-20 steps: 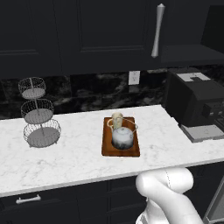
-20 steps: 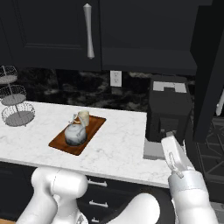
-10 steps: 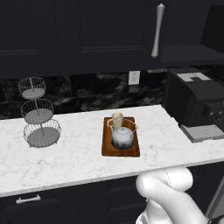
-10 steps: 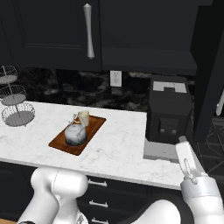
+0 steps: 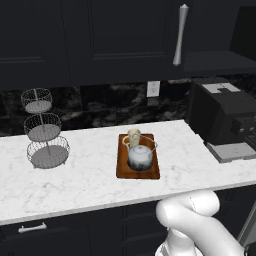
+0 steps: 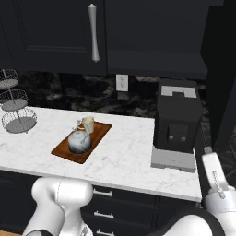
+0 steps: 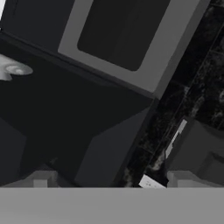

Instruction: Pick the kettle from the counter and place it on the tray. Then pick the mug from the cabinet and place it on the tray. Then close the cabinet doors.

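In the right base view the arm's white forearm has swung further right and lower than a second ago, now sitting at the bottom right corner beyond the black coffee machine (image 6: 177, 120). The things on the table (image 5: 90, 175) have not moved, and the base views are framed as before.

The tray (image 5: 138, 170) lies on the table near its middle, with its long axis running from the front edge towards the wall. In the right base view the tray (image 6: 62, 150) appears slanted, its far end towards the right. The kettle (image 5: 140, 157) stands upright on the near half of the tray, its thin wire handle arching over the top. The mug (image 5: 133, 136) stands upright on the far end, just behind the kettle and close against it; whether they touch cannot be told. In the right base view the kettle (image 6: 79, 142) is in front and the mug (image 6: 87, 124) behind it to the right.

The cabinet door (image 5: 125, 40) above the table is shut flat, its long silver handle (image 5: 179, 35) upright. A three-tier wire basket (image 5: 44, 130) stands well to the left of the tray. A white wall socket (image 5: 153, 88) sits on the dark backsplash behind the tray.

The end effector (image 7: 109, 179) is released, its two tips spread wide at the bottom of the hand view with nothing between them, facing dark panels.

No writing or brand mark can be read anywhere.
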